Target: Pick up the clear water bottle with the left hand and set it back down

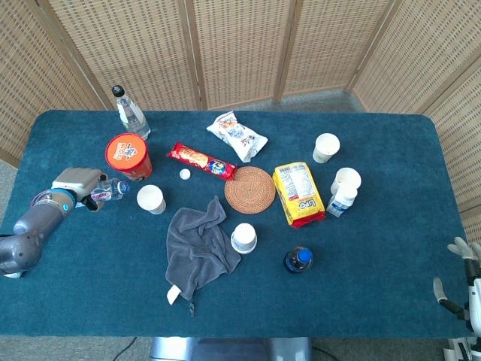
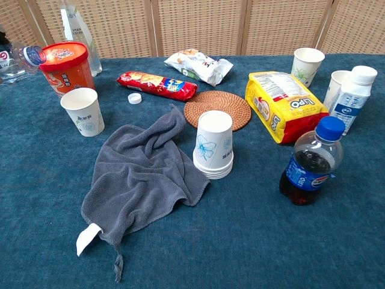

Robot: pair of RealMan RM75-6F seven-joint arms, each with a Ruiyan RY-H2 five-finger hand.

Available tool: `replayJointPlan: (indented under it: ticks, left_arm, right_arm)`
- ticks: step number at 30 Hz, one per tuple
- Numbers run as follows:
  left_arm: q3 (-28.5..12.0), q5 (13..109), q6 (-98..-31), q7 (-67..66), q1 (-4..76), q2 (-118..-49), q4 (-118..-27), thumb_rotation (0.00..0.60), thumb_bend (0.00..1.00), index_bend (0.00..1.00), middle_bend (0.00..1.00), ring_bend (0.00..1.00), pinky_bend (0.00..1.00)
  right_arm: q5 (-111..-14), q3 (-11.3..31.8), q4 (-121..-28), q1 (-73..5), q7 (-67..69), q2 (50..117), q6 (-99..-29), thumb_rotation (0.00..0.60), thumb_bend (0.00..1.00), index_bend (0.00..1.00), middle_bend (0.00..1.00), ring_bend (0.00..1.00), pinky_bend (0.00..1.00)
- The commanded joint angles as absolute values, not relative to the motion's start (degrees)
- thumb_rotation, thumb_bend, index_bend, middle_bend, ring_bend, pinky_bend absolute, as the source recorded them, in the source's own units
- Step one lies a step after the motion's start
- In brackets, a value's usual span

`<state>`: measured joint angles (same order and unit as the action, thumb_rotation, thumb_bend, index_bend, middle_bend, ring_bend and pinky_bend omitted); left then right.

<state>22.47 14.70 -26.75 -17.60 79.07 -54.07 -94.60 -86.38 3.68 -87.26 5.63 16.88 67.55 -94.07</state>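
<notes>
A small clear water bottle with a blue cap lies tilted on its side at the table's left, its cap pointing at the orange tub. My left hand grips its body, fingers wrapped around it. In the chest view the bottle's neck, cap and part of its body show at the left edge, close to the tub; only a bit of the hand is in that frame. My right hand hangs off the table's near right corner, fingers apart and holding nothing.
A tall clear bottle with a black cap stands behind the tub. A paper cup, a loose white cap, a red biscuit pack and a grey towel lie to the right of the held bottle. Cola bottle stands near front.
</notes>
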Motion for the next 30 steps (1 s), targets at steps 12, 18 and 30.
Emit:
replayJointPlan:
  ticks: [12,18,30]
  left_arm:
    - [26.5,11.0,-26.7,-19.6,84.1,-56.1,-94.0,0.600,0.51,0.36,0.33,0.36,0.46]
    - [28.0,10.0,-26.5,-20.1,85.7,-56.8,-94.0,0.600,0.51,0.36,0.33,0.36,0.46]
    - [32.4,6.2,-28.0,-22.9,90.2,-59.4,-93.9,0.600,0.52,0.37,0.33,0.36,0.46]
  right_arm:
    - [-86.1,4.0,-86.8,5.9,17.4,68.0,-94.4,0.600,0.45,0.00,0.24,0.01,0.23]
    - [-86.0,4.1,-86.3,6.1,17.8,68.3,-94.5,0.600,0.45,0.00,0.24,0.01,0.23]
    - [-85.6,4.1,-85.5,6.3,18.6,68.8,-94.3,0.600,0.45,0.00,0.24,0.01,0.23]
